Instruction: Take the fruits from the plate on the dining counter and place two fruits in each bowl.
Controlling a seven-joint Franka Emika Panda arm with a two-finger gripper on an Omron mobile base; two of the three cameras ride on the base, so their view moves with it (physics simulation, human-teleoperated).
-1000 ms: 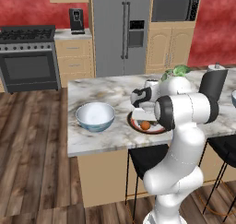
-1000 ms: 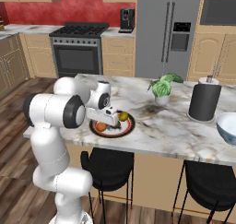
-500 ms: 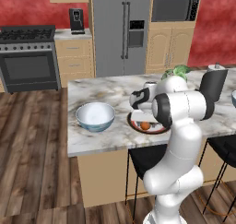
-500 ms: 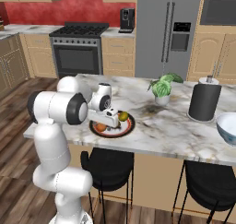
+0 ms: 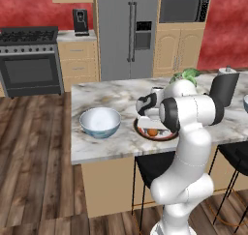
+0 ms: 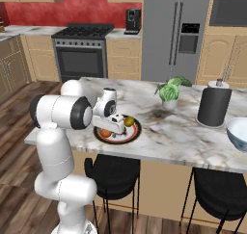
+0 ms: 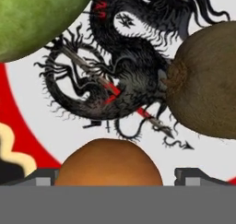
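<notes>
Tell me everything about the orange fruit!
The orange fruit is small, round and smooth, orange-brown. It sits on the plate, just below the black dragon picture in the hand view, between the two dark fingers, which stand on either side of it. The brown fruit and green fruit lie apart from it.

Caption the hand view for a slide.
Open jaws straddle the orange fruit on the dragon-patterned plate, brown fruit and green fruit beyond.
</notes>
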